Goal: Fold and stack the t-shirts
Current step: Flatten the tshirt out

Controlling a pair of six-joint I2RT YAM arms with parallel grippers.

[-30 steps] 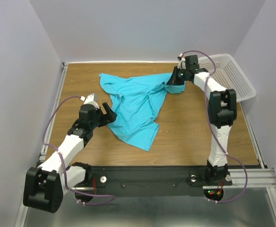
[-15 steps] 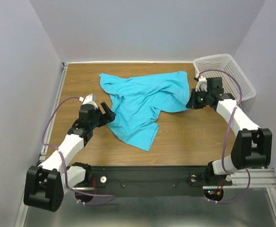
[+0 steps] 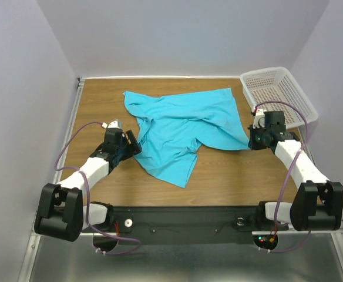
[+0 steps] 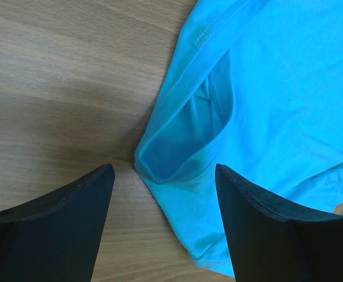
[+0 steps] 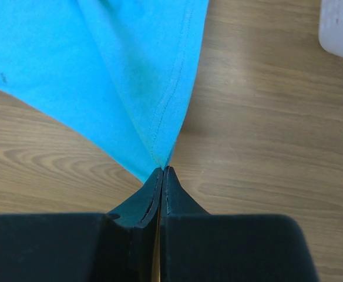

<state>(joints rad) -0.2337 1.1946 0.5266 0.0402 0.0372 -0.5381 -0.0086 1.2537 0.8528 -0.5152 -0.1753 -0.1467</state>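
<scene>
Early stage: the t-shirt [image 3: 183, 132] lies rumpled and unfolded on the table [image 3: 101, 100], one hem corner pinched in the closed right gripper [image 5: 161, 171], the left gripper [image 4: 162, 171] spread wide over a sleeve opening; folding and stacking not yet begun.

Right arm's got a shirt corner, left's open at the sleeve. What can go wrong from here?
1. The right fingers pinch only the very tip of a hem corner of the turquoise cotton t-shirt; the fabric fans out taut and may slip free.
2. The open left fingers are lined up on the sleeve opening; closing could catch just one layer.
3. The shirt's middle lies bunched, so pulling may drag it rather than flatten it.
</scene>
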